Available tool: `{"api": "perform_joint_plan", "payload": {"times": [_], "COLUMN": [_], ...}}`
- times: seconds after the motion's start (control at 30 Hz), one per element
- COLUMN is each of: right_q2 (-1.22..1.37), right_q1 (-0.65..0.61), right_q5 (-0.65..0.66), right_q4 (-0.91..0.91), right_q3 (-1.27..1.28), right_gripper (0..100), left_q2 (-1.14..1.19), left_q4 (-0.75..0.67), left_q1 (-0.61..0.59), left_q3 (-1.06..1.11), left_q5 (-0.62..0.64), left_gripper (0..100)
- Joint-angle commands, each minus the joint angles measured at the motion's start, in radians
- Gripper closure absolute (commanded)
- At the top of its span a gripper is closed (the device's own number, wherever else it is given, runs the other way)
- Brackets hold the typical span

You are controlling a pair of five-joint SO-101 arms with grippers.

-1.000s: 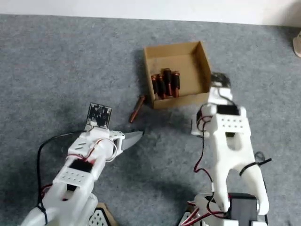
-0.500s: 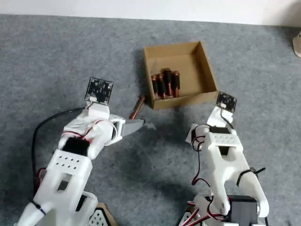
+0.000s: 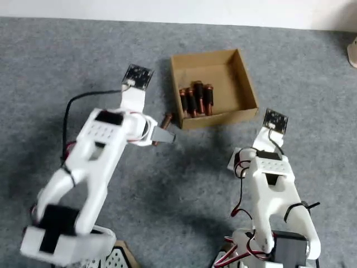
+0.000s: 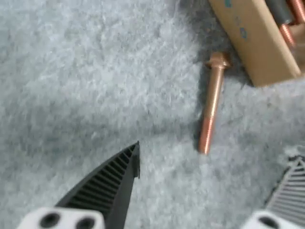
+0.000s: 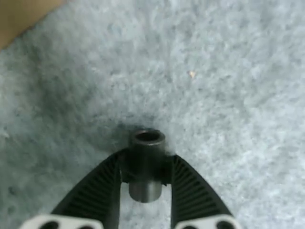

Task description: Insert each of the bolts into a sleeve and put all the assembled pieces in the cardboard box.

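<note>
My left gripper (image 4: 215,160) hangs spread wide and empty over the loose bolt (image 4: 212,102). The bolt lies on the grey carpet (image 3: 67,67) just beside the cardboard box's (image 3: 220,119) left front corner. Inside the box, several assembled pieces (image 3: 196,99) lie side by side against its front wall. Near its right front corner, my right gripper (image 5: 146,164) is clamped on a dark sleeve (image 5: 147,143).
</note>
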Motion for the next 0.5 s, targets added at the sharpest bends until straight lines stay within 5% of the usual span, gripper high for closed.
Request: {"api": "perform_joint_plan", "payload": {"times": [0.0, 0.3, 0.47], "right_q2": [-0.041, -0.041, -0.041], "right_q1": [0.015, 0.012, 0.012], "right_q5": [0.012, 0.063, 0.068], "right_q4": [-0.062, -0.065, -0.065], "right_q3": [-0.007, -0.004, -0.004], "right_gripper": [99.3, 99.3, 99.3], "left_q2": [0.091, 0.420, 0.573], "left_q4": [0.034, 0.121, 0.264], "left_q1": [0.036, 0.065, 0.064], "left_q3": [-0.153, -0.486, -0.682], "left_q5": [-0.008, -0.012, -0.169], "left_gripper": [57, 57, 57]}}
